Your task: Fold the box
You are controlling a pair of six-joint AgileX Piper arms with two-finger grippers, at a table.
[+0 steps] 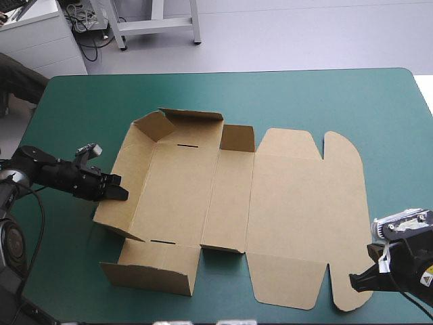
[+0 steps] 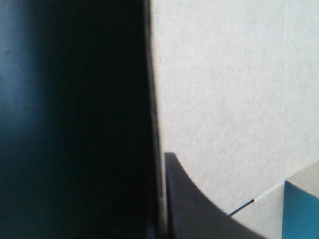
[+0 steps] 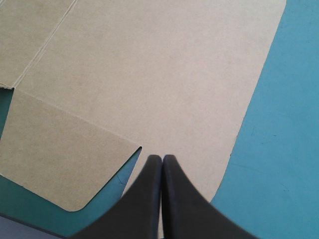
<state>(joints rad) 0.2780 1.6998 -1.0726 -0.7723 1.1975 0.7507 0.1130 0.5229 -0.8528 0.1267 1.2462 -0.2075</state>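
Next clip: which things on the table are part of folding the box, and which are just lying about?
Part of the job:
- brown box, some walls raised, lid flat
- left tool, shut on the box's left wall
- right tool, shut, at the lid's near right corner

Just lying about:
- only the teal-green cover under it all; no loose item shows on it

Brown box (image 1: 284, 203) lies partly folded: left walls raised, lid flat.
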